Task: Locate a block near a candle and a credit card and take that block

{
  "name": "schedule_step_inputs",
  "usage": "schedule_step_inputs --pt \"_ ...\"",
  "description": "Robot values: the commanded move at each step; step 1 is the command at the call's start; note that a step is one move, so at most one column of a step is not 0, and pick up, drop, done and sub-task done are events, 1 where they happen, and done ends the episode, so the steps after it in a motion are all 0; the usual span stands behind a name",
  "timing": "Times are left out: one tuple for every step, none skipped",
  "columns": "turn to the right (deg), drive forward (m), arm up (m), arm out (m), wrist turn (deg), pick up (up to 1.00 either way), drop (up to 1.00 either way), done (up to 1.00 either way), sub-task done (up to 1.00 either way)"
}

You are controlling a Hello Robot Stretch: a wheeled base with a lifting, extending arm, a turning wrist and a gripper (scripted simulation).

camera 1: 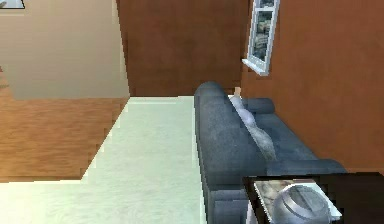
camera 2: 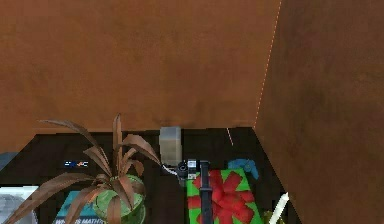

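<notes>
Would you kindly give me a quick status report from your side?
End effector at dark table, cannot tell whether it holds anything. Pale block stands close by it. Potted plant spreads leaves right alongside.

- Sofa [camera 1: 235, 140]: slate blue, with pale grey cushions [camera 1: 255, 130].
- Rug [camera 1: 150, 150]: pale cream.
- Tabletop [camera 2: 60, 140]: near-black brown.
- Box [camera 2: 235, 195]: green, patterned with red shapes.
- Plant [camera 2: 118, 150]: rusty brown leaves, green pot [camera 2: 122, 203].
</notes>
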Motion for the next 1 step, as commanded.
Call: schedule_step_inputs --pt "0.0 0.0 0.0 0.0 0.0 1.0 0.0 0.0 0.0"
